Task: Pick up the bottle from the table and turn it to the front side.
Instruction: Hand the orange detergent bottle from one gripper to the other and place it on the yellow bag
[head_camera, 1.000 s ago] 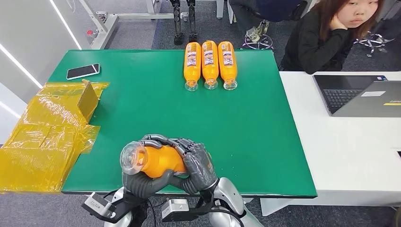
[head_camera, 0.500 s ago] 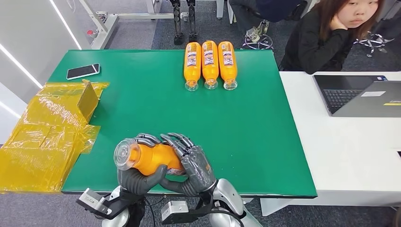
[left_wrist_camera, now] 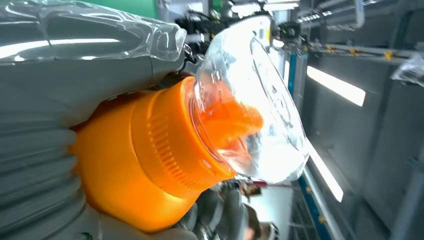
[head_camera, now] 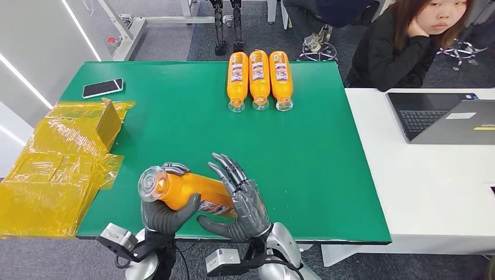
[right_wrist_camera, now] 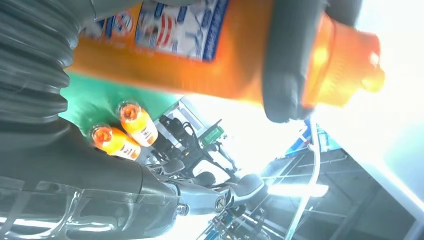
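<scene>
while the left hand (head_camera: 166, 213) grips the orange bottle (head_camera: 190, 192) near its clear-capped end, the bottle lies tilted above the near edge of the green bench (head_camera: 303, 169), cap toward the robot's left and its label partly showing at the lower side. the right hand (head_camera: 239, 204) sits beside the bottle's other end with its fingers (head_camera: 227, 169) spread upward and apart, the thumb reaching under the bottle; whether it touches the bottle i cannot tell. in the left wrist view the bottle (left_wrist_camera: 150, 155) shows its ribbed orange neck and transparent cap close up. three more orange bottles (head_camera: 259, 79) lie side by side at the far edge of the bench. a phone (head_camera: 103, 87) lies at the far left corner, near yellow wrapping (head_camera: 58, 169) and a cardboard piece. a person (head_camera: 408, 46) sits beyond the white bench (head_camera: 432, 192), where a laptop (head_camera: 443, 116) stands open.
</scene>
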You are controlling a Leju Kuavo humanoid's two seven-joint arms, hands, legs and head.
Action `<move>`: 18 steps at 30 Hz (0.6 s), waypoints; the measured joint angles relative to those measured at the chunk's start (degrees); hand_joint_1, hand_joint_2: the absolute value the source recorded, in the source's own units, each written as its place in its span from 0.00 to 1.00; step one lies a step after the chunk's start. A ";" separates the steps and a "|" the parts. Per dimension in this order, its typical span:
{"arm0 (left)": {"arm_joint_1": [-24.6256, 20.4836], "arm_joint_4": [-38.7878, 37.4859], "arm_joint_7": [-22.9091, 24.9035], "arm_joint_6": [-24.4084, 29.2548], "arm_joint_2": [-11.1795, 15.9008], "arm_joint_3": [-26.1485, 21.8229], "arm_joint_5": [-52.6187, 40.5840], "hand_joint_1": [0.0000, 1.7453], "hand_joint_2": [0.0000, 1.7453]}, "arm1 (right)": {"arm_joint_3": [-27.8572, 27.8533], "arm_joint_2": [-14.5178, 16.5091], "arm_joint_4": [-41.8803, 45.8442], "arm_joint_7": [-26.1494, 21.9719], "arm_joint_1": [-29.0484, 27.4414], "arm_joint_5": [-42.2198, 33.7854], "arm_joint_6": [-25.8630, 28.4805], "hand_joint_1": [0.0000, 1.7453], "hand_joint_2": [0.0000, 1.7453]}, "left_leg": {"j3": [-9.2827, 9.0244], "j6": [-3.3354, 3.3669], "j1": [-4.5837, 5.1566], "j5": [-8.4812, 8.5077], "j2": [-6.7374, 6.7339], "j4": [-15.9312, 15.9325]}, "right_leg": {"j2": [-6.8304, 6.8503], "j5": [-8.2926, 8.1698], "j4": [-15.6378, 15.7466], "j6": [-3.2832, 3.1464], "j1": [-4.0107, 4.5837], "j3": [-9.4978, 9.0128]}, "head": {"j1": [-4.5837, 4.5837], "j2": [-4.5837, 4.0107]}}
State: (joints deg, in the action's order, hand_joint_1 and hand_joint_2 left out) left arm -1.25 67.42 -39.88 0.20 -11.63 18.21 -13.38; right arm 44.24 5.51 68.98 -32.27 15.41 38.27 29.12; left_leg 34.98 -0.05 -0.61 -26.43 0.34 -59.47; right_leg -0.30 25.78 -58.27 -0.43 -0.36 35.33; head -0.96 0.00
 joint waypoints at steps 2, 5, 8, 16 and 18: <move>-0.97 -1.77 -0.10 2.32 0.09 -0.95 -1.01 1.00 1.00 | 0.03 0.00 0.00 -0.31 0.02 -0.67 0.44 0.00 1.00 | 0.00 0.00 0.00 0.00 0.00 0.00 | 0.00 0.00 -0.01 0.00 0.00 0.00 | 0.01 0.00; -3.17 -5.01 -0.14 7.59 0.64 -2.64 -3.17 1.00 1.00 | 0.09 0.00 0.00 -0.53 0.06 -1.29 0.74 0.00 1.00 | -0.01 -0.01 0.00 0.01 0.00 0.00 | 0.00 -0.01 -0.01 -0.01 0.00 0.00 | 0.00 0.00; -6.44 -9.10 -0.16 13.80 1.94 -4.57 -5.87 1.00 1.00 | 0.25 0.00 0.03 -0.76 0.11 -1.67 0.77 0.00 1.00 | -0.02 -0.03 -0.01 0.02 0.00 0.00 | 0.00 -0.02 -0.03 -0.02 0.00 0.00 | 0.01 0.00; -14.31 -18.24 -0.32 23.19 5.95 -8.88 -10.91 1.00 1.00 | 1.39 0.02 -0.10 -1.59 0.89 -3.49 -0.42 0.00 1.00 | -0.04 -0.06 -0.01 0.05 -0.04 0.01 | -0.06 -0.04 -0.07 -0.05 0.00 -0.01 | 0.00 0.00; -16.11 -20.31 -0.31 26.47 7.48 -9.68 -13.52 1.00 1.00 | 1.67 0.10 -0.44 -2.05 1.36 -4.34 -0.65 0.00 1.00 | -0.06 -0.09 -0.02 0.07 -0.05 0.01 | -0.07 -0.06 -0.07 -0.08 0.00 -0.01 | 0.01 0.00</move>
State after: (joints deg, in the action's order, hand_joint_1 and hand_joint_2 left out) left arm -17.36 47.11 -40.19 26.67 -4.16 8.53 -26.90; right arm 45.92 5.61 68.54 -34.32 16.78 33.93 28.47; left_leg 34.92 -0.14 -0.63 -26.37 0.29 -59.46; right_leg -0.37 25.72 -58.34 -0.51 -0.36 35.33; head -0.95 0.00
